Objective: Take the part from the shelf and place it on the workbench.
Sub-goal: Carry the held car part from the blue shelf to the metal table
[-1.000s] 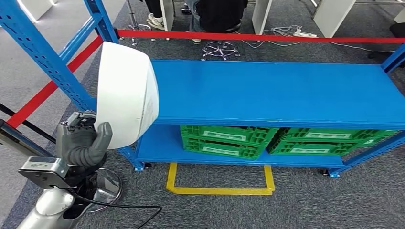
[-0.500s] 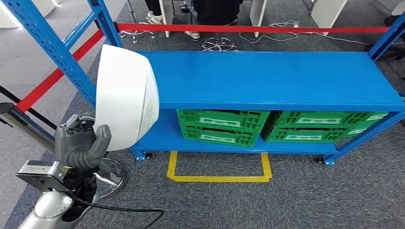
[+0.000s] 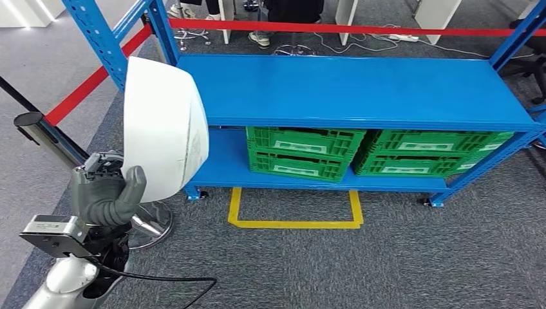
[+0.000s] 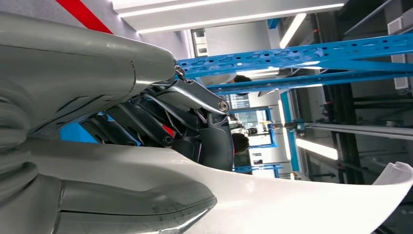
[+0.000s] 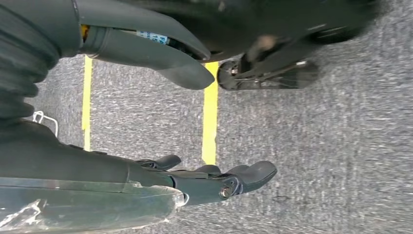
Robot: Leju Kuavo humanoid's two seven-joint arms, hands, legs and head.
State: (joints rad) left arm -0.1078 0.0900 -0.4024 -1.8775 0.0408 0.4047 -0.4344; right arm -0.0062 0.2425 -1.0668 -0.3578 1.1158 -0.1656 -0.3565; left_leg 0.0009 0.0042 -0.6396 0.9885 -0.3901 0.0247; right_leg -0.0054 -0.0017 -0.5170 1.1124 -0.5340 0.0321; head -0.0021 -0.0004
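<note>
The part is a large white curved shell point(image 3: 164, 125). My left hand point(image 3: 106, 193) grips its lower edge and holds it upright at the left, in front of the blue shelf point(image 3: 360, 90). In the left wrist view the grey thumb point(image 4: 126, 209) presses on the white shell point(image 4: 292, 200) with the dark fingers point(image 4: 195, 117) behind it. The right wrist view looks down at the carpet, where my right hand point(image 5: 195, 126) hangs with thumb and fingers apart and nothing between them.
Four green crates point(image 3: 299, 151) point(image 3: 422, 154) sit on the shelf's lower level. A yellow floor outline point(image 3: 293, 215) lies before it. A red barrier tape point(image 3: 348, 29) runs behind, with a person's feet point(image 3: 257, 38) beyond. A metal post with round base point(image 3: 151, 222) stands beside my left arm.
The whole scene has shifted only slightly: the shelf sits a little higher in the picture. The white shell stays in my left hand's grip.
</note>
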